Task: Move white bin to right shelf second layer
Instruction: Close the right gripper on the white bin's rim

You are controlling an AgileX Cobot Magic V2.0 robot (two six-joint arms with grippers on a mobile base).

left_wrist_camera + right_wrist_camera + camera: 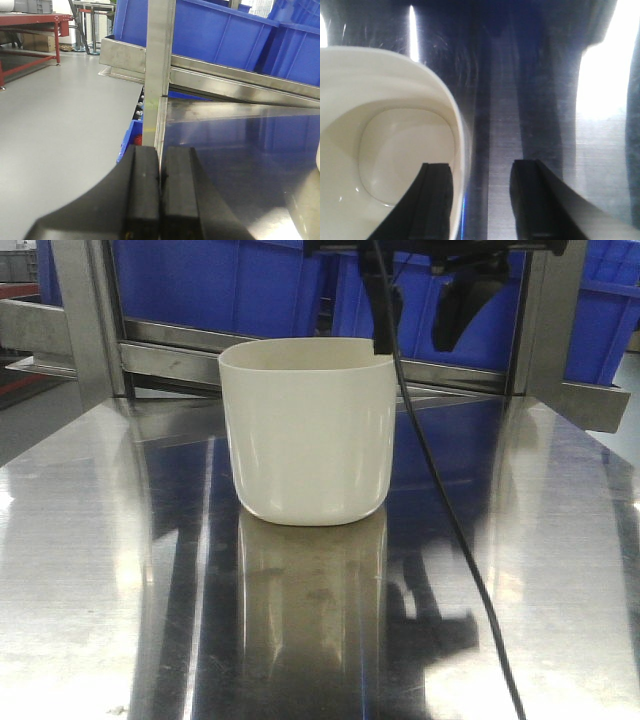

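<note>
The white bin (305, 435) stands upright and empty on the mirror-like steel tabletop (100, 570). My right gripper (420, 325) hangs over the bin's right rim, open. In the right wrist view the right gripper (482, 175) straddles the bin's right wall (395, 145), with the left finger (437, 200) inside the bin and the right finger (532, 200) outside over the table. My left gripper (160, 170) is shut and empty at the table's left edge, facing a steel post (159, 65). A sliver of the bin (317, 160) shows at the far right there. The roller-track shelf tier shows just left of the post in the left wrist view.
Large blue ribbed crates (220, 280) sit on a steel rack rail (180, 350) just behind the bin; they also show in the left wrist view (225, 35). A black cable (450, 530) hangs across the table in front right. Grey floor (60, 125) lies left of the table.
</note>
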